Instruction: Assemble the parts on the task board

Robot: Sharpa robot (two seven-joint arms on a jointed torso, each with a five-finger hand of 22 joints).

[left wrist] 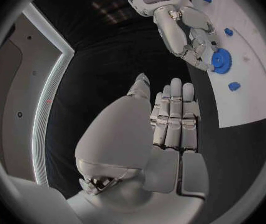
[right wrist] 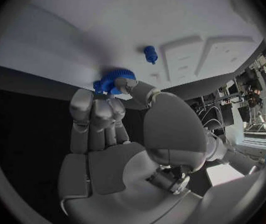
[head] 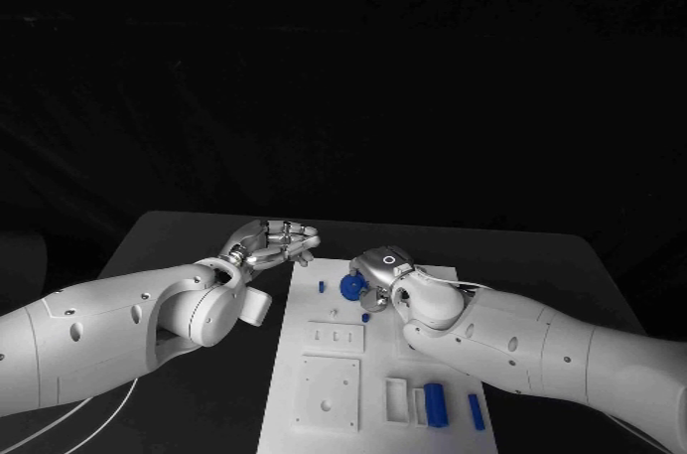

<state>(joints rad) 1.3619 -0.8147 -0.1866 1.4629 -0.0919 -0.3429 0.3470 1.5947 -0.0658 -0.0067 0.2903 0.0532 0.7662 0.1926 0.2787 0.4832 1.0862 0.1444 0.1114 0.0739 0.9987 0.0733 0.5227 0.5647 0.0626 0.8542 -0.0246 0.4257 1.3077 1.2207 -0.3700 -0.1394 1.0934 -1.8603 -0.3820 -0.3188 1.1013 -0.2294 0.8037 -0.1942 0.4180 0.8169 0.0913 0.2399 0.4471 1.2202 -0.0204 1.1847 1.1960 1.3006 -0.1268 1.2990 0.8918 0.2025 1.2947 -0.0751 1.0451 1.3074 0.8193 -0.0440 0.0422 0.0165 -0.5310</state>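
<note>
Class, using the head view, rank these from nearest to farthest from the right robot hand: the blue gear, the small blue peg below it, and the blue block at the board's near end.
1. Blue gear: held in the right robot hand.
2. Small blue peg: mid-board, just below the hand.
3. Blue block: near end of the task board.

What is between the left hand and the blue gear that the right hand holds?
Only bare surface: a strip of black table and the white board's edge separate the left hand from the gear, seen in the left wrist view.
</note>
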